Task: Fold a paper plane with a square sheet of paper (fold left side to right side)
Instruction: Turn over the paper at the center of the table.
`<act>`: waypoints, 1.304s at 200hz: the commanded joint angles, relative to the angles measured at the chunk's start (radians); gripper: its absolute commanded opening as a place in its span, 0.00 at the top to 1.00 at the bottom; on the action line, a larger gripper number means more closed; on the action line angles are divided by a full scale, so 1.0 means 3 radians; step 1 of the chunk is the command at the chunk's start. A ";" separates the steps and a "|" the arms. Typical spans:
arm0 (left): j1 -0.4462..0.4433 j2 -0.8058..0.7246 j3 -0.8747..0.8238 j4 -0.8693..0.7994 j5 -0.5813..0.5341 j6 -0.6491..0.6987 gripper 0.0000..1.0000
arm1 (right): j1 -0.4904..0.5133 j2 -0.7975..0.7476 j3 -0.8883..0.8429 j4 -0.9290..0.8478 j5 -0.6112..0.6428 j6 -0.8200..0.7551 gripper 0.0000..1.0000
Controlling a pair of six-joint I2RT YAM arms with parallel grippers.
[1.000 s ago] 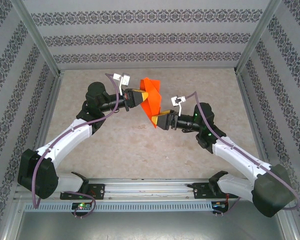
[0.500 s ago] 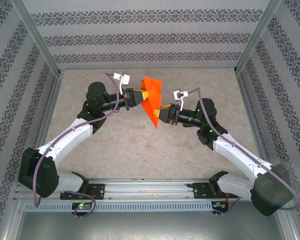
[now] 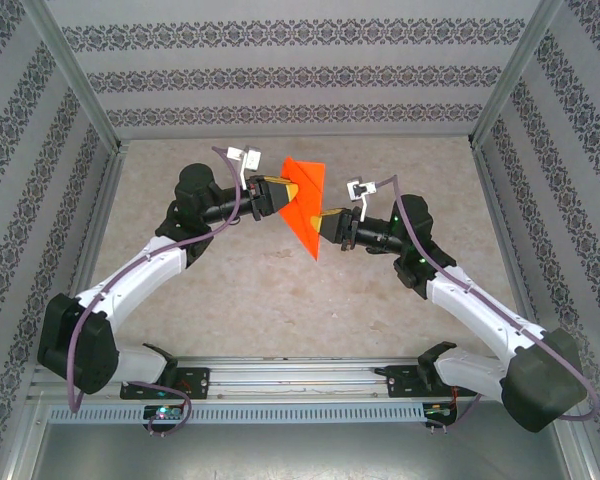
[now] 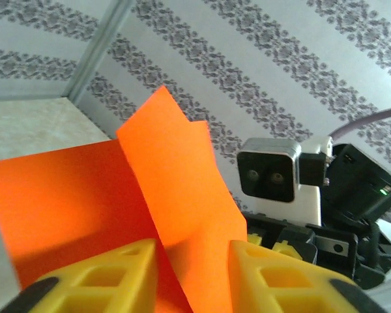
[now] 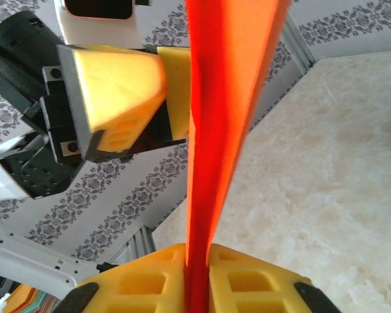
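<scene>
Folding seems midway: right fingers pinch the sheet aloft; whether left fingers grip, we cannot tell. Next we must press the crease.

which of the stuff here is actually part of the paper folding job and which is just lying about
Part of the job:
- orange-red paper sheet, partly folded, held up in the air
- left gripper, at the left of it, whether gripping we cannot tell
- right gripper, gripping it from the right

Just surroundings:
- marbled table top
- patterned walls
- metal rail by the arm bases
</scene>
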 commanded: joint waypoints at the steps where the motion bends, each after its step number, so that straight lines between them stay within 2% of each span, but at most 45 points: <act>1: -0.0012 -0.0290 -0.0097 -0.0256 -0.0410 0.0305 0.59 | -0.0032 -0.0119 0.0097 -0.0209 0.0122 -0.0210 0.89; 22: 0.0012 -0.0524 -0.0251 -0.0326 -0.0818 0.0414 0.56 | 0.0009 -0.0174 0.0153 -0.0626 0.0312 -0.0441 0.95; 43: 0.0026 -0.0746 -0.0367 -0.0418 -0.1186 0.0525 0.53 | 0.0159 -0.0201 0.0325 -0.1285 0.0731 -0.0857 0.99; 67: 0.0031 -0.0924 -0.0440 -0.0622 -0.1466 0.0636 0.49 | 0.0396 -0.0131 0.0552 -0.1931 0.1384 -0.1235 1.00; 106: 0.0041 -0.1231 -0.0591 -0.1052 -0.1865 0.0690 0.45 | 0.0856 0.0204 0.0932 -0.2684 0.2753 -0.1659 1.00; 127: 0.0044 -0.1473 -0.0683 -0.1442 -0.2081 0.0728 0.44 | 0.1061 0.0509 0.1174 -0.3031 0.3487 -0.1747 1.00; 182: 0.0049 -0.2113 -0.1168 -0.2233 -0.2719 0.0523 0.44 | 0.1377 0.1375 0.1613 -0.3532 0.4806 -0.1667 1.00; 223: 0.0047 -0.2408 -0.1438 -0.2490 -0.2855 0.0261 0.44 | 0.1465 0.2091 0.1924 -0.3826 0.5214 -0.1531 1.00; 261: 0.0051 -0.2410 -0.1532 -0.2530 -0.2883 0.0129 0.44 | 0.1497 0.2686 0.2181 -0.3978 0.5192 -0.1293 1.00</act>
